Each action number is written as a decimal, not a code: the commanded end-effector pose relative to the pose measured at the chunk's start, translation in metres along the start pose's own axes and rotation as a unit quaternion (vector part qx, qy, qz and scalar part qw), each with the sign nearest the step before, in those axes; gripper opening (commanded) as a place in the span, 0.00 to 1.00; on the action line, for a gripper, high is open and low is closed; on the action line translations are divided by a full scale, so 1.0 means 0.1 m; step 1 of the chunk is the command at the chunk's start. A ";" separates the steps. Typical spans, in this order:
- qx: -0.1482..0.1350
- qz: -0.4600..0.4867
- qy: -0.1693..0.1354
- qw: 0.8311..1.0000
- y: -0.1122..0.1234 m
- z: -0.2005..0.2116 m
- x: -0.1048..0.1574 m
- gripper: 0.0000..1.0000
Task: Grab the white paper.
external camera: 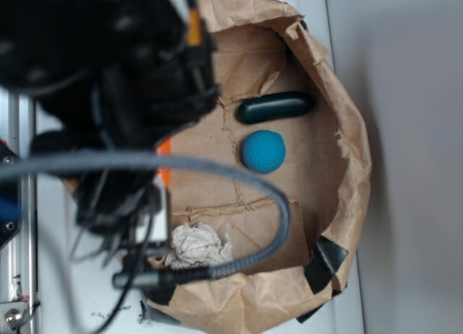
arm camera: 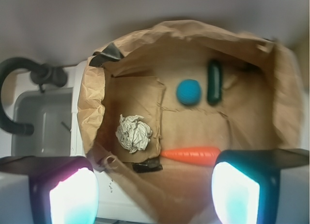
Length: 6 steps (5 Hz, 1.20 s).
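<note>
While the gripper (arm camera: 154,195) hangs spread wide and empty above the brown paper bag (arm camera: 271,103), the approach step is in hand: the white paper (arm camera: 133,133) lies at ten o'clock, so shift there and descend.

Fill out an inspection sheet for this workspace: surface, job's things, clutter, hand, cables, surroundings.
Surface: opened brown paper bag forming a walled tray, black tape at its corners.
Job's things: crumpled off-white paper wad lying free on the bag floor, near one wall.
Clutter: round blue ball beside dark green oblong capsule; orange carrot-shaped piece.
Hand: hand open, above the bag, holding nothing.
Cables: grey ribbed hose arcs over the bag; thin black wires by the arm.
Surroundings: grey sink basin with black faucet.
</note>
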<state>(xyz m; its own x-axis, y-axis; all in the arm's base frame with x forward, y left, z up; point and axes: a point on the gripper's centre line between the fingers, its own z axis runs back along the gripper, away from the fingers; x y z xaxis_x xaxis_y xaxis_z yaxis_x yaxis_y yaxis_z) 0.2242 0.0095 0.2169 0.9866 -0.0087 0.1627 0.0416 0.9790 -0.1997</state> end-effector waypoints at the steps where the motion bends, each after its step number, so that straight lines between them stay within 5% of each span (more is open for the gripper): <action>1: 0.024 -0.027 0.003 0.999 0.09 -0.60 0.12 1.00; 2: 0.026 -0.035 0.007 0.999 -0.11 -0.72 0.18 1.00; 6: 0.043 -0.030 0.019 0.998 -0.03 -0.93 0.21 1.00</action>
<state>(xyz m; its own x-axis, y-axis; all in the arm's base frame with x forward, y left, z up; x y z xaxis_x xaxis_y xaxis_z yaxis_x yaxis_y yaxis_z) 0.2556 -0.0082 0.1208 0.9938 -0.0577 0.0954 0.0684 0.9912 -0.1136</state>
